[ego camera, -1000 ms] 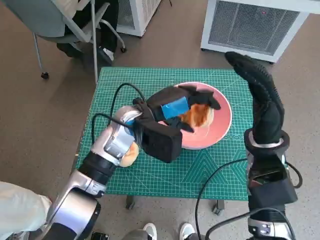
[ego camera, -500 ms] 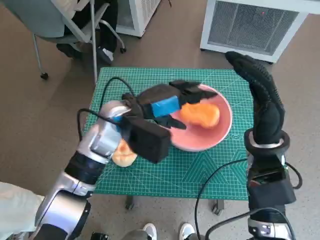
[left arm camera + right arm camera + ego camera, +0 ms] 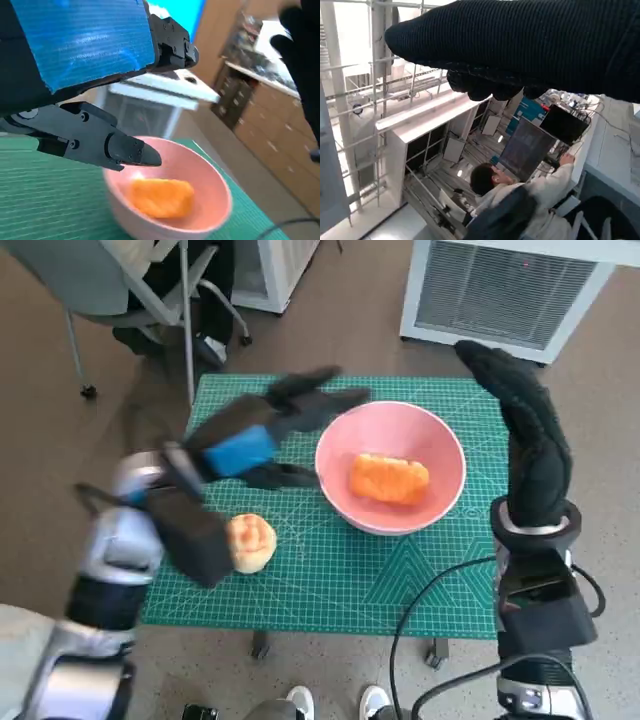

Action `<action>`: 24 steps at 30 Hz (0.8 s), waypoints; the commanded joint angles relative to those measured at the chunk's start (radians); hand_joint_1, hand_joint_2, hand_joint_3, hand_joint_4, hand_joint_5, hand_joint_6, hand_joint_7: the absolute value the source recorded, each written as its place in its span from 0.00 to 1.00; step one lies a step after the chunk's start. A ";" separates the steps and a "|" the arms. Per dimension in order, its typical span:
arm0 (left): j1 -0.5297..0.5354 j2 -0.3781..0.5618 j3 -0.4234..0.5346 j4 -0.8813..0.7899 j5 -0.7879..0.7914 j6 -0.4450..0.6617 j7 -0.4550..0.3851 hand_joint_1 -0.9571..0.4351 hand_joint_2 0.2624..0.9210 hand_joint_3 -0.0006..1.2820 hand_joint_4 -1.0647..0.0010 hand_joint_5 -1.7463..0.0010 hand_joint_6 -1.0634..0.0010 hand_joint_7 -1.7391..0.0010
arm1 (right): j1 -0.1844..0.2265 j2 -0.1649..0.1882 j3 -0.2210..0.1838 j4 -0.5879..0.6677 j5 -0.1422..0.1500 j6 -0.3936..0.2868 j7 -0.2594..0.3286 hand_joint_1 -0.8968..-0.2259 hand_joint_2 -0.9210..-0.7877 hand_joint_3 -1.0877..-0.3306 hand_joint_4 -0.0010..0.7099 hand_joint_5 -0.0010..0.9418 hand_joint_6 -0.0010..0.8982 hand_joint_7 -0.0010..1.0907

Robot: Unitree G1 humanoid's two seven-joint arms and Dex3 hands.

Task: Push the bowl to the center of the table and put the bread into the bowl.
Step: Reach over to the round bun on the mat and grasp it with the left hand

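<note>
The blue-taped black left hand [image 3: 262, 437] hovers empty, fingers spread, at nine o'clock of the round pink bowl [image 3: 440, 447]. One orange bread roll [image 3: 388, 479] lies inside; one paler round bun [image 3: 250, 541] sits on the green cutting mat [image 3: 390, 580] at seven o'clock. The black knitted right hand [image 3: 520, 430], raised at three o'clock, holds nothing.

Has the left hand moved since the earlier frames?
Yes. The left hand has pulled back from over the pink bowl toward the mat's left side, leaving the bread inside.
</note>
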State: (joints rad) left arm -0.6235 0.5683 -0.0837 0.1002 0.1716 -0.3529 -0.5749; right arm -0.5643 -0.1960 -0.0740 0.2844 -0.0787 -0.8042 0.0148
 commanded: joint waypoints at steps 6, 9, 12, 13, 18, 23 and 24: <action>0.166 0.115 0.080 -0.146 -0.039 0.035 -0.042 0.51 0.98 0.01 0.75 0.97 0.65 0.93 | 0.016 -0.006 0.004 0.003 0.012 0.003 0.020 0.49 0.00 0.45 0.39 0.00 0.00 0.61; 0.207 0.138 0.090 -0.166 -0.046 0.039 -0.057 0.51 0.98 0.01 0.74 0.97 0.65 0.93 | 0.013 -0.008 0.005 0.008 0.014 0.000 0.024 0.49 0.00 0.45 0.39 0.00 0.00 0.61; 0.237 0.153 0.092 -0.180 -0.050 0.048 -0.072 0.51 0.98 0.01 0.74 0.97 0.65 0.93 | 0.010 -0.009 0.006 0.013 0.017 0.000 0.028 0.49 0.00 0.45 0.39 0.00 0.00 0.61; 0.247 0.157 0.090 -0.182 -0.050 0.051 -0.076 0.51 0.98 0.01 0.74 0.97 0.65 0.94 | 0.008 -0.009 0.006 0.015 0.017 -0.001 0.029 0.49 0.00 0.45 0.39 0.00 0.00 0.61; 0.277 0.163 0.080 -0.185 -0.037 0.057 -0.085 0.50 0.98 0.00 0.74 0.98 0.65 0.94 | 0.003 -0.009 0.007 0.026 0.021 -0.004 0.037 0.49 0.00 0.45 0.39 0.00 0.00 0.61; 0.295 0.165 0.062 -0.168 -0.019 0.055 -0.091 0.49 0.98 0.00 0.73 0.99 0.65 0.95 | 0.000 -0.012 0.007 0.034 0.029 -0.008 0.050 0.48 0.00 0.45 0.38 0.00 0.00 0.61; 0.298 0.165 0.058 -0.164 -0.016 0.056 -0.093 0.49 0.98 0.00 0.74 0.99 0.65 0.95 | -0.001 -0.013 0.007 0.035 0.032 -0.009 0.053 0.48 0.00 0.45 0.38 0.00 0.00 0.61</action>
State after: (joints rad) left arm -0.3401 0.7216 -0.0108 -0.0660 0.1461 -0.3022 -0.6571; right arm -0.5696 -0.1979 -0.0709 0.3041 -0.0611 -0.8160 0.0500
